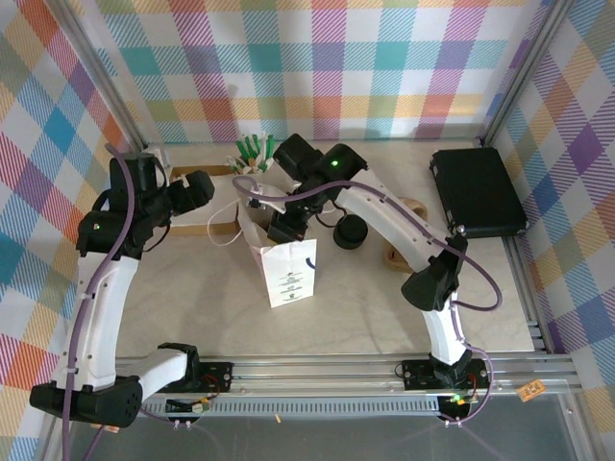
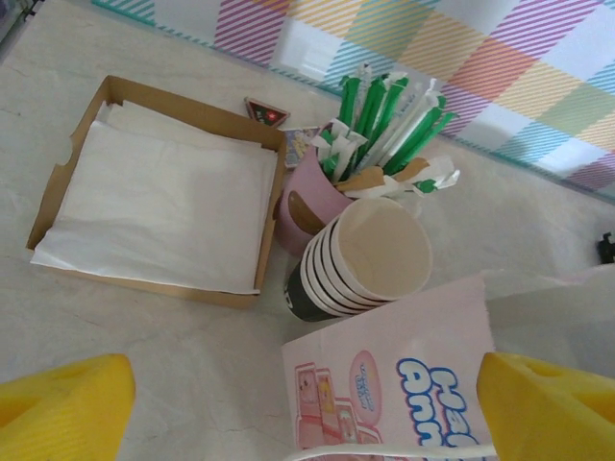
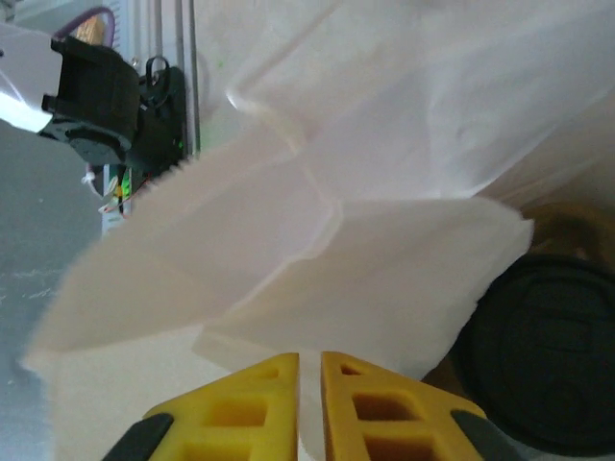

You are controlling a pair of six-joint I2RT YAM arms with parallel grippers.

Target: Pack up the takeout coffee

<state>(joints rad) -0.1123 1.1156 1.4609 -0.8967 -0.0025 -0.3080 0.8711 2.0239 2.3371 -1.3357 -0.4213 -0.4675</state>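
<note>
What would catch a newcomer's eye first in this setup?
A white paper bag stands mid-table, and the right gripper sits at its open top with its yellow fingers almost together. Beyond the bag, a pink cup of green straws stands beside a stack of paper cups and a cardboard tray of white sheets. Bright plaid walls surround it all.

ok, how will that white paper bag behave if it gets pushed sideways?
Probably floppy: the white paper bag shows folded, creased walls near the right gripper. Likely light, and it stands tall on a narrow base, so a sideways push may tip or slide it.
</note>
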